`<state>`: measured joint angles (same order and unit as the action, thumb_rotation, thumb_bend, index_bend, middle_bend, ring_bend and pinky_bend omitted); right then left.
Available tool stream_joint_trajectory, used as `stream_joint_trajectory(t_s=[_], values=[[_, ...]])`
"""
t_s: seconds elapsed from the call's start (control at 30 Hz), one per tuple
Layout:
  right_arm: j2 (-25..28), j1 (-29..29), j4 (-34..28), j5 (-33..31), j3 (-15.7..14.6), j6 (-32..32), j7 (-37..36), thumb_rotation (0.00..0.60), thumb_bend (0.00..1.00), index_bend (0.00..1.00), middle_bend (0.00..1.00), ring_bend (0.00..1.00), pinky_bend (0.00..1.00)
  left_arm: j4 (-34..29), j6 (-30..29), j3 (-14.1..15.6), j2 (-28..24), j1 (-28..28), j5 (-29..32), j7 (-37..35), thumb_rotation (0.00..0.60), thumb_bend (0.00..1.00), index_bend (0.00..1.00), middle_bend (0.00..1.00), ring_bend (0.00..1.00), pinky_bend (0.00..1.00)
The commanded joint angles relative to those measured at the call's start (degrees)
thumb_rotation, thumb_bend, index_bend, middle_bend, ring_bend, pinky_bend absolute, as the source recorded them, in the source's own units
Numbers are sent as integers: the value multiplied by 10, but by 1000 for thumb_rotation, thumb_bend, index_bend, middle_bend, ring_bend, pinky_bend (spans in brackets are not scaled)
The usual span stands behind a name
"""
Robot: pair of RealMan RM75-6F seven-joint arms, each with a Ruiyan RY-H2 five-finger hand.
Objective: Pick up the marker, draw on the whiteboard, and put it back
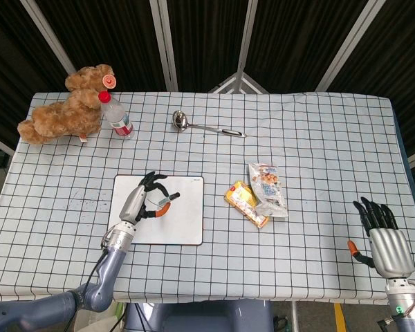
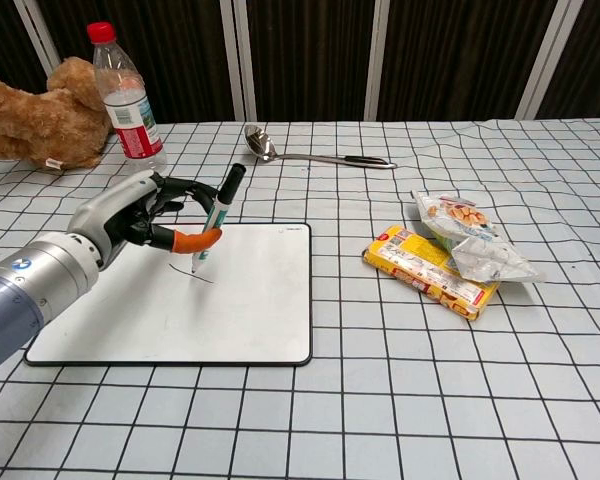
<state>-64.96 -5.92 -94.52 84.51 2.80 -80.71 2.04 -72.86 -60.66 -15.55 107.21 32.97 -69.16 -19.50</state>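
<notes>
My left hand [image 1: 144, 198] [image 2: 145, 216] holds the marker [image 2: 217, 217] [image 1: 164, 202] between its orange-tipped thumb and fingers, cap end up and tilted right. The marker's tip touches the whiteboard [image 2: 250, 320] [image 1: 183, 228] at a short dark line [image 2: 185, 272] drawn near the board's middle. The whiteboard lies flat on the checked tablecloth, left of centre. My right hand [image 1: 385, 236] rests open near the table's front right corner, holding nothing; the chest view does not show it.
A plush bear [image 1: 62, 111] and a water bottle [image 1: 115, 115] [image 2: 123, 98] stand at the back left. A metal ladle [image 1: 206, 126] [image 2: 310, 154] lies behind the board. Two snack packets [image 1: 259, 195] [image 2: 445, 257] lie right of the board.
</notes>
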Motion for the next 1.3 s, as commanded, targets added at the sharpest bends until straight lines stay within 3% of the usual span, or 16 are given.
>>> stream_joint_trajectory(t_s=[0.03, 0.53, 0.97, 1.17, 1.3], values=[[0, 0, 0, -1, 0, 0, 0, 600, 350, 0, 0, 0, 0, 3, 2, 0, 3, 1, 0, -1, 600, 510, 714, 176, 25, 47], [0, 0, 0, 0, 0, -1, 1, 600, 350, 0, 0, 0, 0, 10, 5, 3, 2, -2, 0, 4, 600, 510, 717, 177, 25, 47], [-2, 2, -1, 0, -1, -4, 7, 600, 350, 0, 0, 0, 0, -15, 4, 18, -32, -28, 12, 13, 600, 511, 717, 178, 25, 47], [-3, 3, -2, -1, 0, -6, 11, 600, 350, 0, 0, 0, 0, -58, -8, 23, -64, -48, 2, -11, 600, 510, 717, 178, 24, 47], [-3, 2, -1, -2, 0, -5, 11, 600, 351, 0, 0, 0, 0, -110, -36, 10, -96, -61, -22, -46, 600, 511, 717, 178, 24, 47]])
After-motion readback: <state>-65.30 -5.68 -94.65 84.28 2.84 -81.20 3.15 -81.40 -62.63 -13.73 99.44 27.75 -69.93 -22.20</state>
